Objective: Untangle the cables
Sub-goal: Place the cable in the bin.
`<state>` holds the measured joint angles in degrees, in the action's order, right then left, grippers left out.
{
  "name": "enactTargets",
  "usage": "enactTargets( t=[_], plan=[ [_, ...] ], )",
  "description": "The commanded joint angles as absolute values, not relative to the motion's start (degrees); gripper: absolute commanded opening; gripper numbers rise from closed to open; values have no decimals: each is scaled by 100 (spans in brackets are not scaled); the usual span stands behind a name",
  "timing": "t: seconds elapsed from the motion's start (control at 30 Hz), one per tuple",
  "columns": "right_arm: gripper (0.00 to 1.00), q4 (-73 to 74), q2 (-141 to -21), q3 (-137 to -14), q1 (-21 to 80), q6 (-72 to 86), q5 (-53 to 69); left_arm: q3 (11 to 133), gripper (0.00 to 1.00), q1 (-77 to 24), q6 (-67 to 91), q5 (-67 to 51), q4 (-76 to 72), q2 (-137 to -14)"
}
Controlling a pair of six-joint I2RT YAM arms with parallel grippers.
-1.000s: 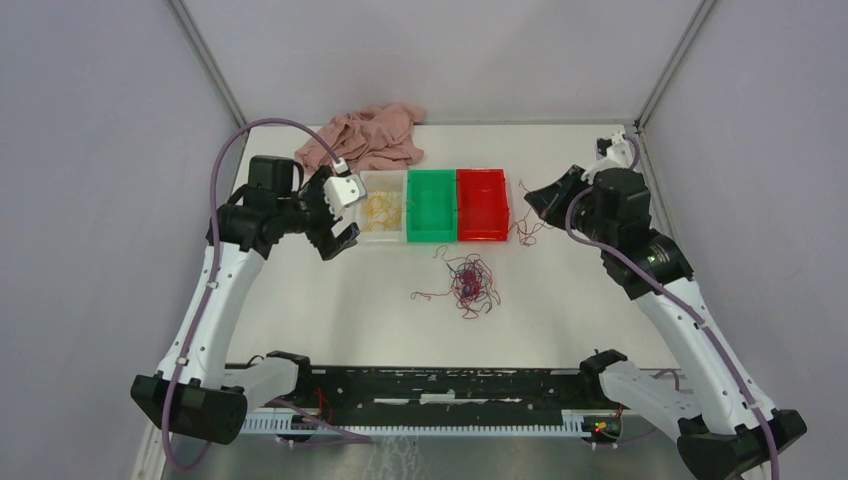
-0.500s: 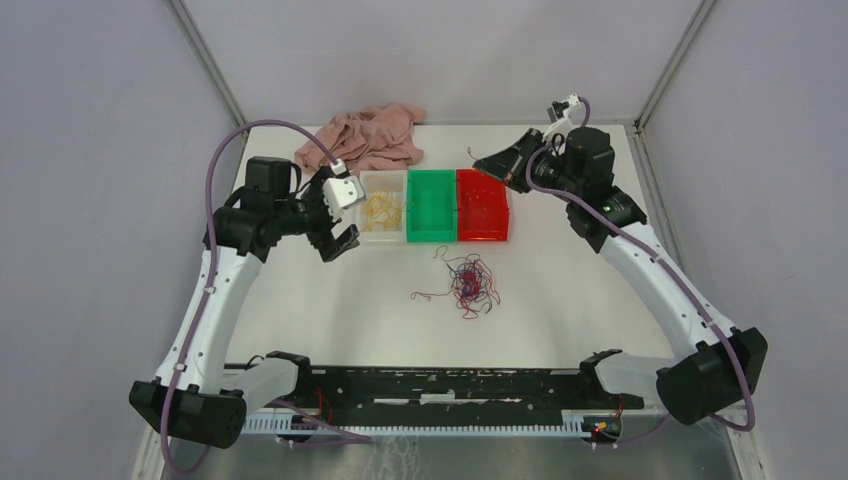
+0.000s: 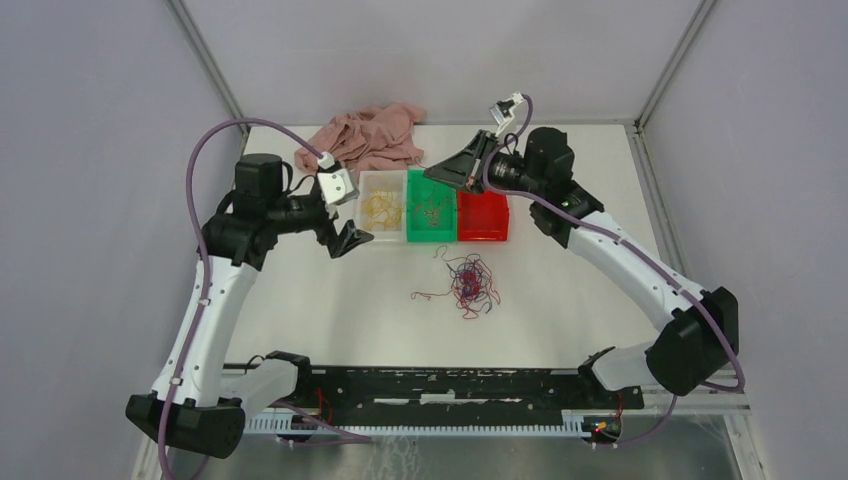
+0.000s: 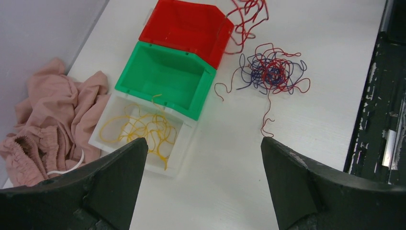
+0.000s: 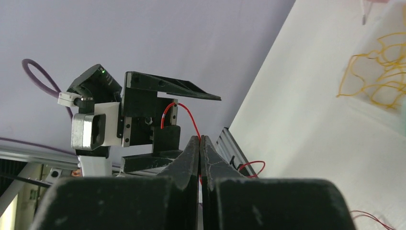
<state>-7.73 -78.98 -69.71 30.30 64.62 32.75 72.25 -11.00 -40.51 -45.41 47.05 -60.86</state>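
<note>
A red and purple tangle of cables lies on the white table in front of the bins. Yellow cables sit in the white bin. My right gripper hovers over the green bin, shut on a thin red cable. Thin strands dangle below it. My left gripper hangs wide open and empty, left of the white bin.
A crumpled pink garment lies at the back left, behind the white bin. The three bins stand side by side in a row. Grey walls close in the table on three sides.
My right arm has swung left from beside the red bin to above the green bin, staying shut. The left gripper has risen slightly and stayed open.
</note>
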Motion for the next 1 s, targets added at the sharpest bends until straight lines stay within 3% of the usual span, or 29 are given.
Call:
enactTargets(
  t=[0.0, 0.3, 0.4, 0.57, 0.7, 0.8, 0.9, 0.97],
  plan=[
    [0, -1624, -8163, -7404, 3385, 6739, 3571, 7059, 95, -1145, -3758, -5393, 4139, -5854],
    [0, -1967, -8666, -7733, 4033, 6938, 3541, 6772, 95, -1464, -4107, -5328, 3921, -5693],
    [0, -1961, -8715, -7760, 4114, 6935, 3519, 6694, 90, -1487, -4221, -5247, 3920, -5670],
    [0, -1908, -8707, -7720, 4138, 6929, 3516, 6588, 70, -1488, -4203, -5158, 3850, -5612],
    [0, -1734, -8645, -7664, 4112, 6800, 3410, 6544, 37, -1494, -4179, -5107, 3850, -5579],
    [0, -1073, -8597, -7736, 3981, 6373, 3177, 6436, 34, -1487, -4149, -4829, 3850, -5495],
    [0, -950, -8645, -7648, 3614, 6364, 3112, 6282, 22, -1488, -4232, -4474, 3902, -5381],
    [0, -789, -8758, -7640, 3314, 6332, 3089, 6206, 20, -1489, -4278, -4185, 3930, -5320]
  ],
)
